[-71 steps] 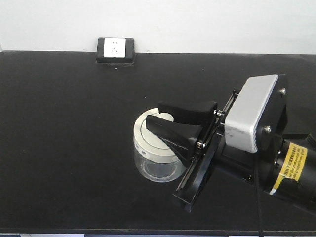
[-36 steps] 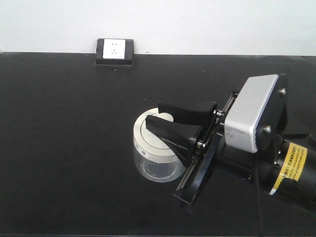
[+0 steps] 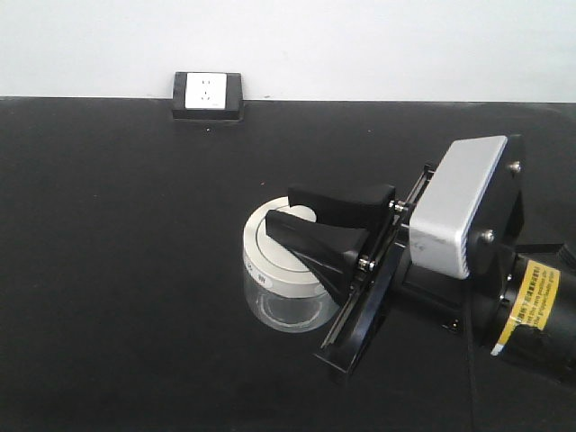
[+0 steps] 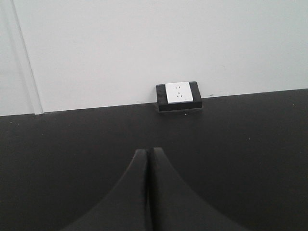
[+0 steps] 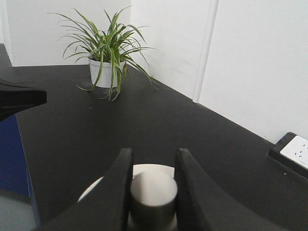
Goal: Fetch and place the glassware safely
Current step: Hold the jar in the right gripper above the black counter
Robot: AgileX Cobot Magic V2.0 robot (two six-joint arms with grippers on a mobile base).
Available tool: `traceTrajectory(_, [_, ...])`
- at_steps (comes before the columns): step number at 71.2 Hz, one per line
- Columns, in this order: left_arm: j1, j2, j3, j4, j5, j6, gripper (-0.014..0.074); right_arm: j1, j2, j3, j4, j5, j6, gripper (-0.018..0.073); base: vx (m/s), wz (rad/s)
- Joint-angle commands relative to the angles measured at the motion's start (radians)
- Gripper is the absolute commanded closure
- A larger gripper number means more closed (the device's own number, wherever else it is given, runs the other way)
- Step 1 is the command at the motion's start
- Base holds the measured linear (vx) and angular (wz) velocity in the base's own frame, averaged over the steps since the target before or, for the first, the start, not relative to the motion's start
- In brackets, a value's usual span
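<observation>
The glassware (image 3: 283,297) is a squat clear jar with a cream-white lid (image 3: 268,261), seen mid-table in the front view. My right gripper (image 3: 283,210) reaches in from the right and is shut on the lid's small knob (image 5: 153,192), one black finger on each side. The right wrist view shows the knob filling the gap between the fingers (image 5: 122,183), with the lid rim (image 5: 94,190) below. Whether the jar rests on the black table (image 3: 117,270) is unclear. My left gripper (image 4: 147,150) is shut on nothing, low over bare tabletop, out of the front view.
A white wall socket in a black frame (image 3: 208,95) sits at the table's back edge against the white wall; it also shows as the socket (image 4: 178,95) ahead of the left gripper. A potted spider plant (image 5: 108,57) stands at the far end of the table in the right wrist view.
In the front view the socket and the table's front edge have slid slightly downward, while the right gripper and jar keep the same place in the frame. The grip is unchanged.
</observation>
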Motion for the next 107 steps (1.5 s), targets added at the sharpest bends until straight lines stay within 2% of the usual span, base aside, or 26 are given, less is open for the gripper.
traceTrajectory(1, [-0.006,0.009,-0.027,-0.01,-0.071,-0.006,0.0603,-0.003,-0.018,-0.032,0.026,-0.082,-0.003,0.056,0.01,0.0])
traceTrajectory(107, [-0.006,0.009,-0.027,-0.01,-0.071,-0.006,0.0603,-0.003,-0.018,-0.032,0.026,-0.082,-0.003,0.056,0.0,0.0])
